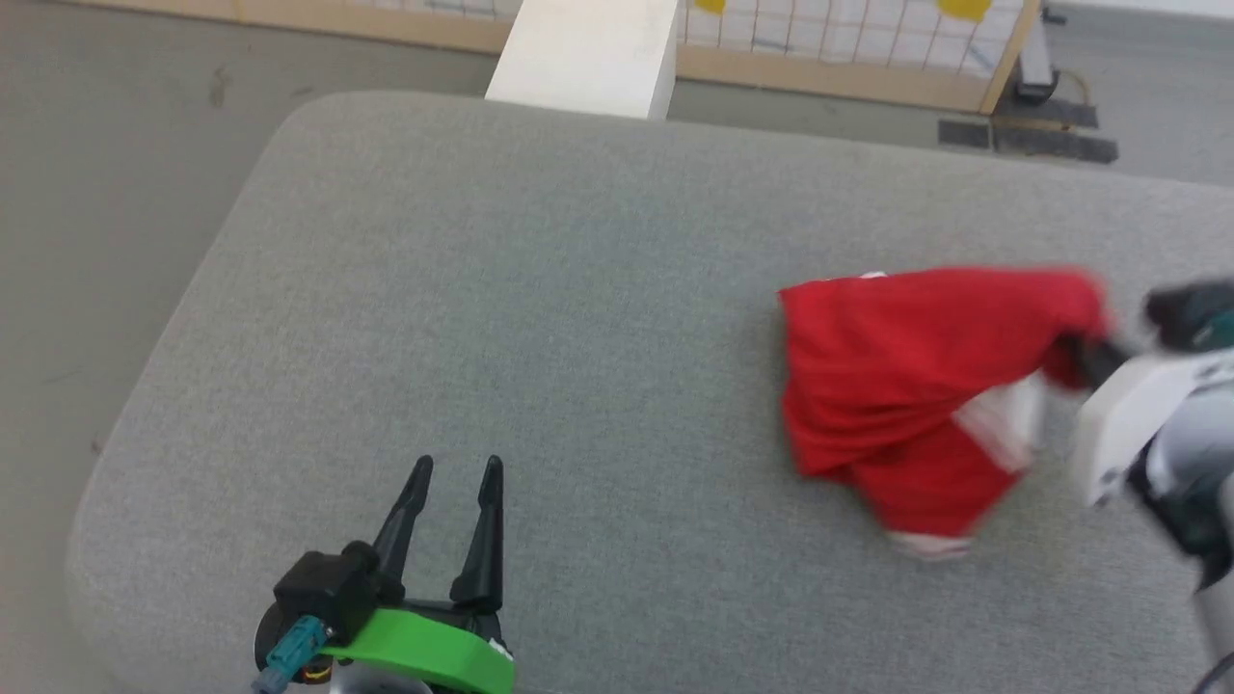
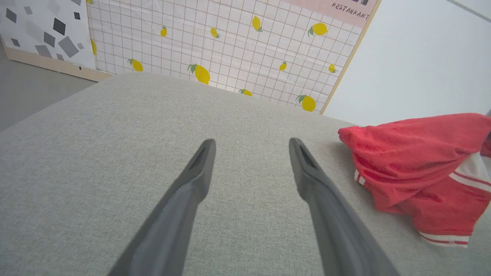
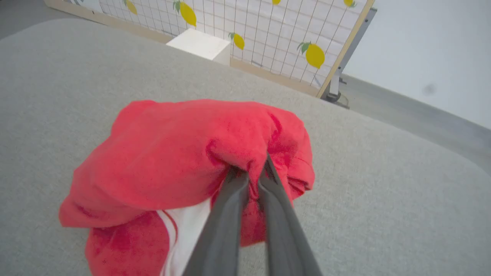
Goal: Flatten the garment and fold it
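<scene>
My right gripper (image 3: 251,172) is clamped on a bunched fold of the shirt (image 1: 897,386), crumpled at the right of the cushion (image 1: 540,289); my left gripper (image 1: 456,467) gapes empty. Pulling now could drag several layers together.

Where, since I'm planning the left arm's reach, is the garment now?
Head view: the garment sits bunched at the grey surface's right side, held by the right gripper, apart from the left gripper.

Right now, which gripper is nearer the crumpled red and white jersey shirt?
Right. The right gripper pinches the red and white jersey shirt; the left gripper is open, well apart to its left.
</scene>
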Controlling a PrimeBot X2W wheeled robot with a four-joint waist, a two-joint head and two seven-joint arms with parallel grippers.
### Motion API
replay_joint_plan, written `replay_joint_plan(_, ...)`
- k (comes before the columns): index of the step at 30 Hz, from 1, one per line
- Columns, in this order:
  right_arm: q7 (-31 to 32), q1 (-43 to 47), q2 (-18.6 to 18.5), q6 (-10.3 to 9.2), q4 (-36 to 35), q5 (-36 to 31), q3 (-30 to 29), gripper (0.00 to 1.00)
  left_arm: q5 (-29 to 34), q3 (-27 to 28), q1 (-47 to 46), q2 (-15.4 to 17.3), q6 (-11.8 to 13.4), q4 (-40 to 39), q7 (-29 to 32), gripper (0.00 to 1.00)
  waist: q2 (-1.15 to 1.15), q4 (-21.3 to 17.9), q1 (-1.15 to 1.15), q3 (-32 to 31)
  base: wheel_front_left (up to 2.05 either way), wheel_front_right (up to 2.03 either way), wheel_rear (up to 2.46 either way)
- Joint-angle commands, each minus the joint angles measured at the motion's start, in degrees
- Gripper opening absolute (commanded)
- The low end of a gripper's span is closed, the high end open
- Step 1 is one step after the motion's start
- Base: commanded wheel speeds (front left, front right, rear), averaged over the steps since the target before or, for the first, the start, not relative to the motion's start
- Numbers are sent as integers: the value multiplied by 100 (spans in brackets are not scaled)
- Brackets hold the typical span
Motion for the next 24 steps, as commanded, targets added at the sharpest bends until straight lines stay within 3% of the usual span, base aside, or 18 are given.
replay_joint_plan(1, 32, -217, -126, -9, -180, -36, -25, 0, 22, 20, 13, -16, -25, 11, -20, 100, 0, -74, 0, -170, 0, 0, 0)
replay_joint_plan(7, 400, -831, -451, -9, -914, -32, 623, 0, 10, 23, 83, -46, -46, 34, -20, 100, 0, -103, 0, -295, 0, 0, 0)
replay_joint_plan(11, 563, -991, -280, -9, -1051, 112, 1508, 0, -16, -37, 84, -71, -62, 77, -20, 100, 0, -77, 0, -274, 0, 0, 0)
replay_joint_plan(18, 262, -897, 413, -9, -223, 456, 2979, 0, -51, -135, -52, -95, -111, 180, -20, 100, 0, 208, 0, -118, 0, 0, 0)
replay_joint_plan(22, -117, -866, 799, -9, 530, 468, 3345, 4, -54, -138, -94, -102, -122, 249, -20, 100, 0, 360, 0, -43, 0, 0, 0)
replay_joint_plan(23, -158, -862, 874, -9, 715, 480, 3361, 38, -58, -136, -98, -103, -126, 265, -20, 100, 0, 382, 0, -31, 0, 0, 0)
replay_joint_plan(24, -217, -888, 938, -9, 914, 459, 3396, 100, -58, -138, -102, -104, -130, 281, -20, 100, 0, 404, 0, -17, 0, 0, 0)
